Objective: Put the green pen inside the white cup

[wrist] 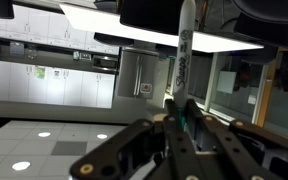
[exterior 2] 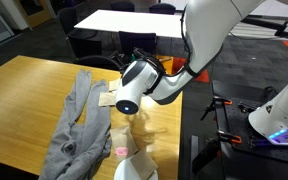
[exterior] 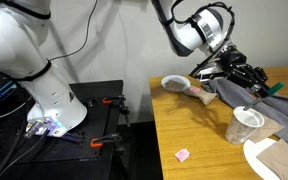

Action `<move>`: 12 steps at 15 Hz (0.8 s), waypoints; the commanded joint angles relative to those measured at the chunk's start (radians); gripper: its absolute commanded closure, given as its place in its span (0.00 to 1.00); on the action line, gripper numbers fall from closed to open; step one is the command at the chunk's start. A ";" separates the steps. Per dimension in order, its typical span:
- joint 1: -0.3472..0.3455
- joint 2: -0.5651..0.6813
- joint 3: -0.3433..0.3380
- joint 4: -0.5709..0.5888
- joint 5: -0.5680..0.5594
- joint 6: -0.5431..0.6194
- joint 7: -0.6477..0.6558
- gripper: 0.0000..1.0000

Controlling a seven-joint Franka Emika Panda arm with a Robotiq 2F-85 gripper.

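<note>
One green pen (wrist: 184, 60) stands clamped in the single pincer (wrist: 184, 124). In the wrist view it rises from the grip at lower centre to the top edge of the frame, with its green section at the grip and a pale, dark-printed shaft above. In an exterior view the pincer (exterior: 244, 70) hangs at upper right over one crumpled gray cloth (exterior: 224, 92), clear of the wooden worktop (exterior: 194, 135); the pen's green end can be picked out there.

One white cup (exterior: 246, 125), translucent and upright, stands on the worktop below the pincer in the frame. It is beside the cloth and apart from both pen and pincer. One shallow white bowl (exterior: 176, 84) sits at the cloth's left end, and one small pink scrap (exterior: 182, 155) lies alone toward bottom centre.

From the opposite side, in an exterior view, a white dish (exterior 2: 134, 168) shows at the bottom edge. Another pink scrap (exterior 2: 122, 152) is just above it, and the cloth (exterior 2: 79, 130) stretches up the left-centre of the worktop (exterior 2: 24, 100).
</note>
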 commanded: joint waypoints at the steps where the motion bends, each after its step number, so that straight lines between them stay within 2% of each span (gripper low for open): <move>1: 0.011 0.023 -0.001 0.007 -0.048 -0.079 0.130 0.96; 7: 0.002 0.059 0.010 0.010 -0.090 -0.136 0.265 0.96; 12: 0.000 0.087 0.022 0.018 -0.136 -0.126 0.309 0.96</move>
